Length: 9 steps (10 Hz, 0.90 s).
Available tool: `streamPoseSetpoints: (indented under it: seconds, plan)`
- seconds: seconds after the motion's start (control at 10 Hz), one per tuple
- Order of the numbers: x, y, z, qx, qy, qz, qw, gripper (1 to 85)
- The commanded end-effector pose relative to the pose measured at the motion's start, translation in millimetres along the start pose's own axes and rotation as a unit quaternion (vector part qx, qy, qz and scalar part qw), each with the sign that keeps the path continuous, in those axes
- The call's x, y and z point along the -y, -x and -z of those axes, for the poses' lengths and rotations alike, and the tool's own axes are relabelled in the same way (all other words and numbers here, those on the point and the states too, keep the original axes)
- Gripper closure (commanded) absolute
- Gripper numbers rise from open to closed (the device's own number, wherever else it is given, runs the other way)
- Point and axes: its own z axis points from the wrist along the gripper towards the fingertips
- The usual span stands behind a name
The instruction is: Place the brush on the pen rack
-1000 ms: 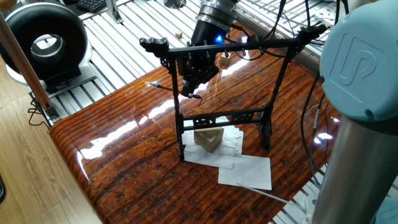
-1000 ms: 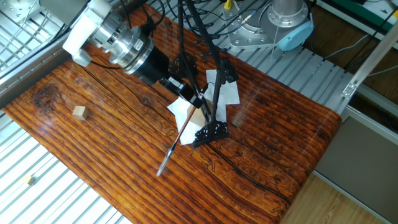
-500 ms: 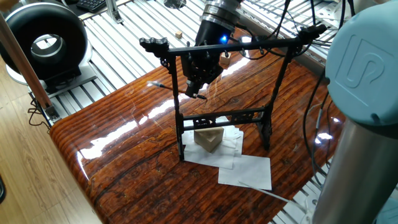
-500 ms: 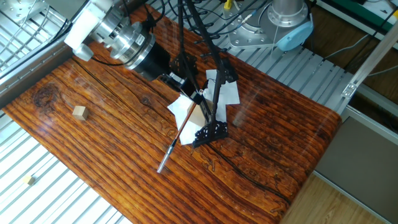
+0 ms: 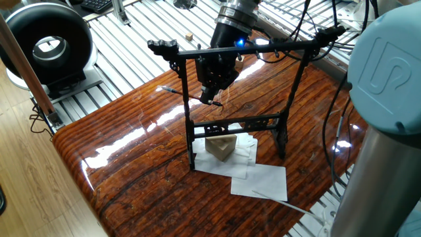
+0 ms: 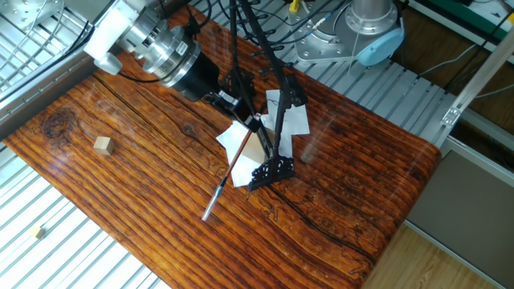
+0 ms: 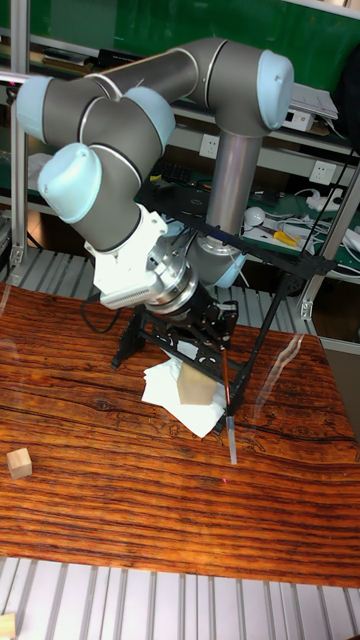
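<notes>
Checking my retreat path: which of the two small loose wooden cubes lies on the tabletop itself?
The bigger cube, alone on the glossy wooden table. The smaller cube lies beyond the table's edge, on the metal slats.

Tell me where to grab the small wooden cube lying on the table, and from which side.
Grip the wooden cube across two opposite side faces, coming straight down from above. It sits flat on the table with bare wood all round, so open jaws should fit on either side.
</notes>
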Motion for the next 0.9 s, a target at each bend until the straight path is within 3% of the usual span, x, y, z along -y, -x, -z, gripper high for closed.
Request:
streamPoseSetpoints:
  seconds: [0.0, 0.1, 0.2, 0.4, 0.8]
  plan:
    - [8.8, 2.2, -0.8, 0.008, 0.009, 0.022, 0.9997, 84.7]
    - [6.1, 1.7, -2.1, 0.009, 0.027, 0.024, 0.9993, 84.7]
    - [12.0, 3.3, -2.8, 0.011, 0.018, 0.025, 0.9995, 84.7]
    - [9.8, 1.7, -2.8, 0.01, 0.024, 0.024, 0.9994, 84.7]
    - [11.1, -3.8, -3.3, 0.017, 0.047, 0.022, 0.9985, 84.7]
